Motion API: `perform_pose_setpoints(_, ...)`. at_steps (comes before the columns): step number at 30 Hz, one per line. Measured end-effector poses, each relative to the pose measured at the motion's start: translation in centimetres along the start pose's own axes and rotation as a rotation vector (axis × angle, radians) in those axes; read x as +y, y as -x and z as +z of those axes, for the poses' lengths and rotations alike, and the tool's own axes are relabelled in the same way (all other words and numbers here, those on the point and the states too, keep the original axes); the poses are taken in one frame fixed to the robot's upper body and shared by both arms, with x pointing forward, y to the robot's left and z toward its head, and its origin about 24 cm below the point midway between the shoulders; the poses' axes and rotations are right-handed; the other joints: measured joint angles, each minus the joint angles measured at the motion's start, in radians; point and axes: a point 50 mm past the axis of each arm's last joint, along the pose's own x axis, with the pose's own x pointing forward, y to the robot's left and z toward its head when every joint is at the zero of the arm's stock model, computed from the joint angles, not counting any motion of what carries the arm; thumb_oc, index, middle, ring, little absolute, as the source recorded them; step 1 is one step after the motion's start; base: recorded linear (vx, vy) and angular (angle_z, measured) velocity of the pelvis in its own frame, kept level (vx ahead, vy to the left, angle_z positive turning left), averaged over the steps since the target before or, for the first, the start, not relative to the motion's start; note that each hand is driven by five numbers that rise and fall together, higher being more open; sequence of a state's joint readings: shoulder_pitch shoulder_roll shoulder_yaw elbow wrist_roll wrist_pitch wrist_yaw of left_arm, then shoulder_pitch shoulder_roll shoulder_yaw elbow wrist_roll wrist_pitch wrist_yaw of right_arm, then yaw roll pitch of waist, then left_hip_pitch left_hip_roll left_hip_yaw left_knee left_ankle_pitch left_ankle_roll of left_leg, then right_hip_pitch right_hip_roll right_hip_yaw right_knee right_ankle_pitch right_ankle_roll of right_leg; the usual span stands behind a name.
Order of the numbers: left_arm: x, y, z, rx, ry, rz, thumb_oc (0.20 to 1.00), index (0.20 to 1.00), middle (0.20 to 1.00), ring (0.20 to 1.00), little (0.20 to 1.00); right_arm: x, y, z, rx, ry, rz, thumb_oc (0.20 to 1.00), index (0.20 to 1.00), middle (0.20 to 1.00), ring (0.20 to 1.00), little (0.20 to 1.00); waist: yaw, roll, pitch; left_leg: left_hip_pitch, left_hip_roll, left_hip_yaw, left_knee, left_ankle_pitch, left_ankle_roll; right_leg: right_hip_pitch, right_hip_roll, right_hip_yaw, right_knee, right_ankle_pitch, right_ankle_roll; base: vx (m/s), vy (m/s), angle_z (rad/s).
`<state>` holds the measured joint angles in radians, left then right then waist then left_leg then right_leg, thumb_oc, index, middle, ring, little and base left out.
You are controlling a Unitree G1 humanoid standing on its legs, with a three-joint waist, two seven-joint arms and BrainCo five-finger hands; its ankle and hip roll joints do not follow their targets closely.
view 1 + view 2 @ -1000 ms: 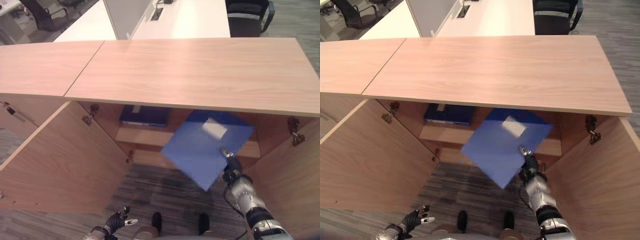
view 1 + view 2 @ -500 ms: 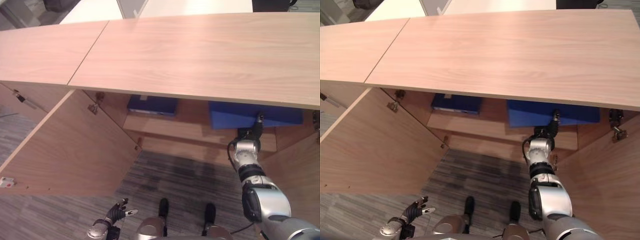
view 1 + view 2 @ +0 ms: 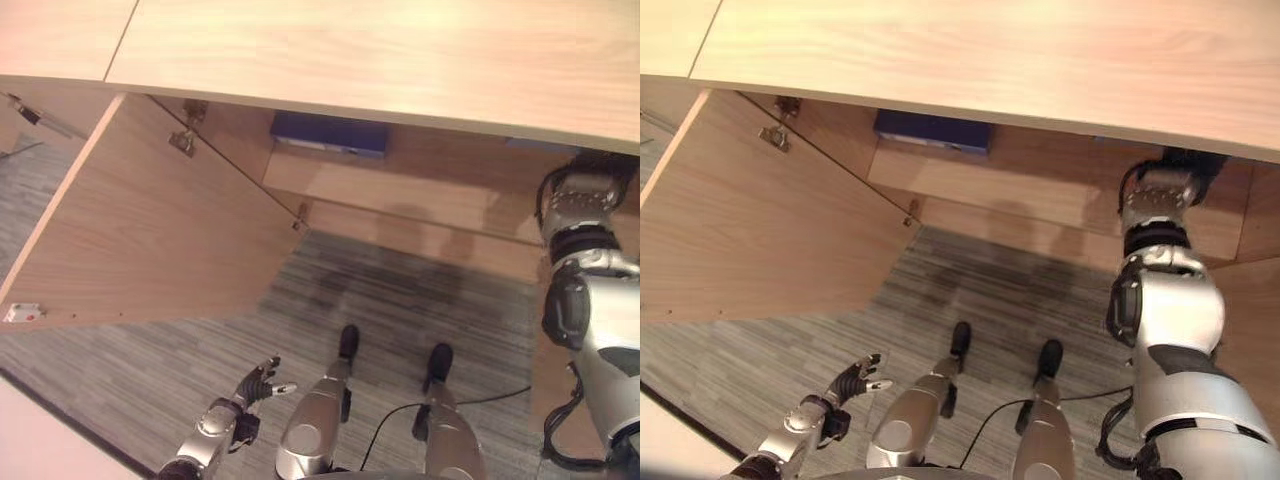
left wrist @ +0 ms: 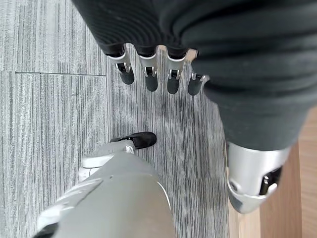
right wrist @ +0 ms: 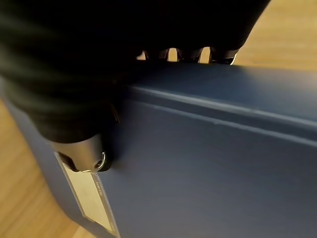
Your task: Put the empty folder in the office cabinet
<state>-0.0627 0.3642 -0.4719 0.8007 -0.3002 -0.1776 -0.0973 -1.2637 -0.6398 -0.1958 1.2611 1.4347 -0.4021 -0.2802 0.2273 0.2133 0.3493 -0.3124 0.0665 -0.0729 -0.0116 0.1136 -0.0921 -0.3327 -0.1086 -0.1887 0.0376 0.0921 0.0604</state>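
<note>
We saw the folder (image 5: 208, 163) as a flat, dark blue binder with a smooth cover, a raised seam across it and a pale label strip on its face. It lay on the shelf (image 3: 400, 195) inside the open office cabinet (image 3: 150, 230). Our right hand (image 5: 84, 148) reached under the cabinet top and held the folder, thumb pressed on its face and fingers over its far edge. Our left hand (image 4: 148, 69) hung low above the carpet (image 4: 44, 124), its fingers relaxed and spread. A second blue folder (image 3: 330, 133) sat further left on the shelf.

A dark blue flat folder (image 3: 329, 134) lies on the wooden cabinet shelf (image 3: 400, 190) beneath the light wooden top (image 3: 380, 50). The open wooden cabinet door (image 3: 150, 240) stands over grey striped carpet (image 3: 400, 300). The left hand (image 3: 256, 381), fingers spread, hangs low above the carpet.
</note>
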Motion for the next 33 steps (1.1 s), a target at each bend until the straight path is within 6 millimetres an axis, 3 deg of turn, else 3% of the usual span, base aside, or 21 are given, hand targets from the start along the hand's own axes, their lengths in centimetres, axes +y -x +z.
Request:
perform_pose_setpoints(4,0.4,-0.2,0.7,-0.020,-0.009,0.006,1.000,1.000,1.000,1.000,1.000,2.1,-0.2,1.6,-0.041,0.008,0.037,0.200,0.200,0.200,0.200,0.200,0.005,-0.004,0.008,-0.050,-0.025,-0.012,0.037,-0.008,0.011,-0.085,-0.034,0.002,0.123,-0.057,0.006,0.00,-0.023,0.10)
perform_pose_setpoints(6,0.7,-0.1,1.0,-0.030,-0.029,0.003,1.000,1.000,1.000,1.000,1.000,2.6,-0.1,1.5,-0.026,0.012,0.040,0.200,0.200,0.200,0.200,0.200,0.007,-0.005,0.008,-0.074,-0.040,-0.010,0.054,-0.012,0.017,-0.128,-0.050,0.011,0.180,-0.079,0.009,0.01,-0.031,0.07)
perform_pose_setpoints(12,2.2,0.3,1.7,-0.065,-0.061,0.034,1.000,1.000,1.000,1.000,1.000,2.0,-0.3,1.1,0.007,0.068,0.006,0.200,0.200,0.200,0.200,0.200,0.030,-0.002,0.006,-0.158,-0.059,-0.012,0.095,-0.014,0.022,-0.238,-0.075,0.024,0.276,-0.109,0.008,0.00,-0.013,0.04)
perform_pose_setpoints(19,1.7,0.2,2.8,-0.114,-0.036,0.021,1.000,1.000,1.000,1.000,1.000,2.8,-0.1,1.1,0.001,0.126,0.030,0.200,0.200,0.200,0.200,0.200,0.032,-0.001,0.006,-0.268,-0.077,-0.018,0.142,-0.014,0.021,-0.367,-0.099,0.031,0.375,-0.141,0.000,0.00,-0.017,0.08)
perform_pose_setpoints(26,1.7,0.1,3.6,-0.150,-0.041,0.017,1.000,1.000,1.000,1.000,1.000,2.4,-0.2,1.1,0.001,0.124,0.017,0.200,0.200,0.200,0.200,0.200,0.030,0.007,0.005,-0.301,-0.085,-0.028,0.163,-0.014,0.020,-0.405,-0.112,0.026,0.422,-0.162,-0.003,0.02,-0.031,0.07)
perform_pose_setpoints(33,1.8,0.3,4.5,-0.186,-0.051,0.014,1.000,1.000,1.000,1.000,1.000,1.6,-0.4,1.1,0.004,0.141,-0.016,0.200,0.200,0.200,0.200,0.200,0.026,0.020,-0.004,-0.399,-0.103,-0.058,0.220,-0.024,0.004,-0.514,-0.144,0.012,0.555,-0.231,-0.015,0.01,-0.040,0.22)
